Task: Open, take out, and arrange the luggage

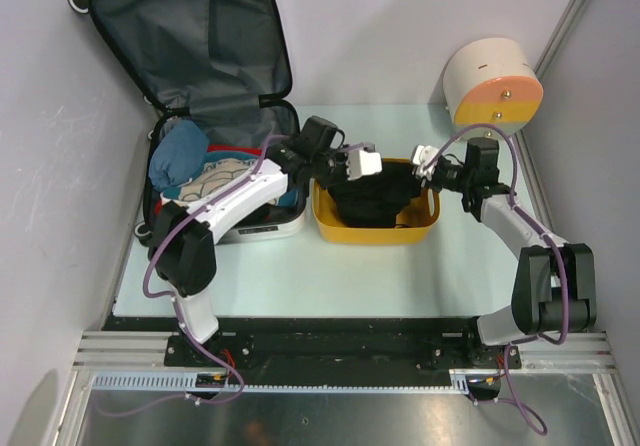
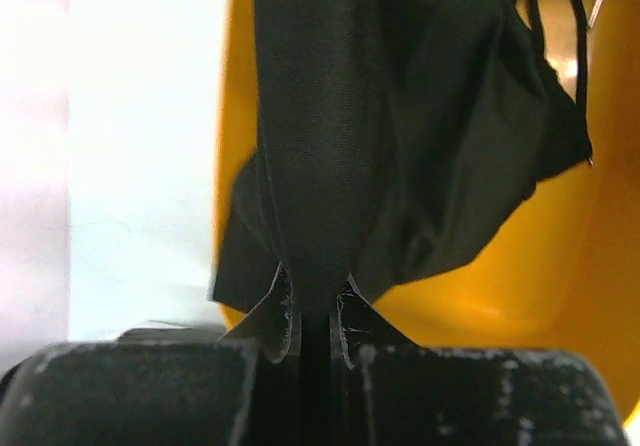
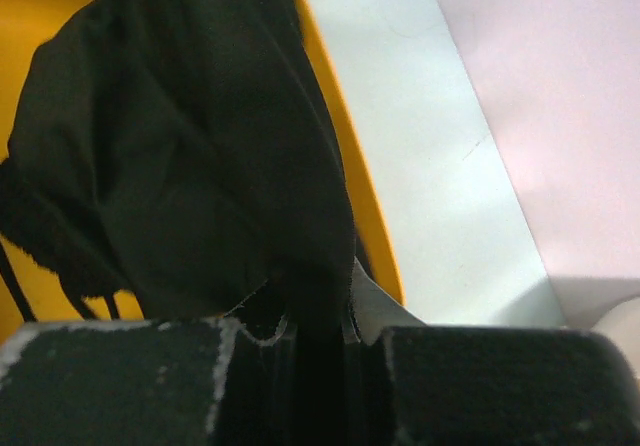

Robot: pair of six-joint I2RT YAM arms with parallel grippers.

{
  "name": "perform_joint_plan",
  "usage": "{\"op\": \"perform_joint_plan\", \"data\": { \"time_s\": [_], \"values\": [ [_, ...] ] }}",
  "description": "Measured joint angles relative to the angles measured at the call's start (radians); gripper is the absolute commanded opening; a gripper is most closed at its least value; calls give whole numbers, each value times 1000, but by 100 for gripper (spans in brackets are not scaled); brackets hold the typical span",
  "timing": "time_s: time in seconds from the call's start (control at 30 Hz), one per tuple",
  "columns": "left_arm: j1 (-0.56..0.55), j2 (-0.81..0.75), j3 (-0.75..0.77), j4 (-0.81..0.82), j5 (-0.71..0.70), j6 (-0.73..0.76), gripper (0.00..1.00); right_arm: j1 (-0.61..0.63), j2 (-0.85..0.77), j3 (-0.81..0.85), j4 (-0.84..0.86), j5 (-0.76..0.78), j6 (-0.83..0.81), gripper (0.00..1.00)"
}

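The luggage (image 1: 195,56) lies open at the back left, its dark grey lined lid up, with a blue bundle (image 1: 178,154) and other clothes in its lower half. Both grippers hold a black garment (image 1: 375,194) over the yellow basket (image 1: 375,228). My left gripper (image 1: 352,166) is shut on the garment's left end, and the cloth (image 2: 330,116) runs from between its jaws. My right gripper (image 1: 428,166) is shut on the right end, where the cloth (image 3: 190,146) hangs into the basket.
A round cream-and-orange drawer box (image 1: 492,86) stands at the back right. The yellow basket's wall shows in the left wrist view (image 2: 560,256) and its rim in the right wrist view (image 3: 345,156). Pale walls close in the left, back and right sides.
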State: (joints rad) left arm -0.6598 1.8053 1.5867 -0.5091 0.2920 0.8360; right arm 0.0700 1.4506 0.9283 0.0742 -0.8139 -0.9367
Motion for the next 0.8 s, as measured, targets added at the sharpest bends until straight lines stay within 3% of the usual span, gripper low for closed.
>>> {"op": "perform_joint_plan", "data": {
  "time_s": [0.13, 0.17, 0.27, 0.37, 0.67, 0.8],
  "values": [
    [-10, -1, -109, 32, 17, 18, 20, -2, 14, -32, -84, -48, -222, 17],
    [-13, -1, -130, 33, 24, 20, 31, -2, 20, -37, -116, -60, -272, 33],
    [-19, -1, -169, 36, 39, 32, 47, -2, 31, -48, -198, -70, -383, 68],
    [-20, -1, -188, 32, 51, 32, 57, -7, 31, -52, -263, -59, -462, 82],
    [-20, -141, -210, 21, 107, -17, 79, -11, -128, -52, -459, -55, -582, 94],
    [-20, -243, -210, 21, 158, -61, 80, -14, -243, -51, -549, -71, -601, 96]
  ]
}}
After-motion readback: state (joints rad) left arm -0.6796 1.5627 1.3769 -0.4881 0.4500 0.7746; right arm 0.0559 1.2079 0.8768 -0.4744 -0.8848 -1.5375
